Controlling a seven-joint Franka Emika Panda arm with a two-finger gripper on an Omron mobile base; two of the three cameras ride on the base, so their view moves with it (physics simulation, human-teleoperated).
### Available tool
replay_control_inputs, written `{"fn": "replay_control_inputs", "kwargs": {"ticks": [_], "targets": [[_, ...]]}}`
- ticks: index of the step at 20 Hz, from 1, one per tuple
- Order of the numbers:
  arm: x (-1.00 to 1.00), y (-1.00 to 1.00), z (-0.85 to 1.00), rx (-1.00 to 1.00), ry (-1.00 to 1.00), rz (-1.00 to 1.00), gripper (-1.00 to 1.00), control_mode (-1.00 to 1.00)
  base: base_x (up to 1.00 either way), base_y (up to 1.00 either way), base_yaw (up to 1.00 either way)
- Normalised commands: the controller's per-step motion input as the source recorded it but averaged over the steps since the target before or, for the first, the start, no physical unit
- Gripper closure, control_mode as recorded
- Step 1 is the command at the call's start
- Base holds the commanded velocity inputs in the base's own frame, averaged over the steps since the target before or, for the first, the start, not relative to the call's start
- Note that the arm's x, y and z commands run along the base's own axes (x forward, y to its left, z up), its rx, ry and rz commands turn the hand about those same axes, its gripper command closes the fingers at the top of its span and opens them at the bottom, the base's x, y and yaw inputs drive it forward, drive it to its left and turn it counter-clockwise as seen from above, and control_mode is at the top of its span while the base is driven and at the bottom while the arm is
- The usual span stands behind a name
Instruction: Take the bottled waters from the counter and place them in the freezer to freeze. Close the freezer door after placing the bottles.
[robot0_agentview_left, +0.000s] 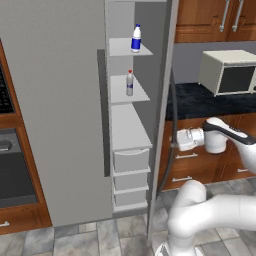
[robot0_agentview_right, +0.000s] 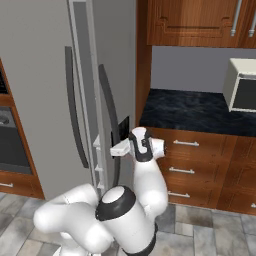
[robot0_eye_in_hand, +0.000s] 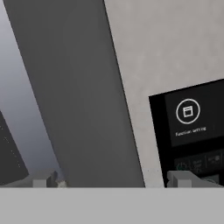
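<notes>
Already, in the left base view, we see the white blue-capped plastic bottle (robot0_agentview_left: 136, 39) and the clear-grey red-capped bottle (robot0_agentview_left: 129, 83) standing on shelves inside the tall grey freezer (robot0_agentview_left: 60, 100), so its open flat grey door (robot0_agentview_left: 161, 120) wants pushing shut. From the right base view, our hand (robot0_agentview_right: 116, 148) sits against that door's outer face. The hand view shows the fingertips (robot0_eye_in_hand: 178, 178) spread wide, pinching nothing.

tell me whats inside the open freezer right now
Both bottles stand on its shelves: the blue-capped white bottle on the upper shelf, the red-capped clear bottle on the one below. The next shelf down looks bare. Lower down are closed drawers, whose contents are hidden.
</notes>
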Motion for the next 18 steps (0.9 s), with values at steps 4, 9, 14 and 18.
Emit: {"fn": "replay_control_inputs", "kwargs": {"ticks": [4, 9, 14, 18], "targets": [[0.01, 0.67, 0.0, -0.05, 0.12, -0.31, -1.0, -1.0, 0.0, 0.0, 0.0], [0.13, 0.77, 0.01, -0.16, 0.11, -0.32, -1.0, -1.0, 0.0, 0.0, 0.0], [0.26, 0.73, 0.07, -0.22, 0.07, -0.2, -1.0, -1.0, 0.0, 0.0, 0.0], [0.2, 0.5, 0.01, -0.15, 0.03, -0.17, -1.0, -1.0, 0.0, 0.0, 0.0]]}}
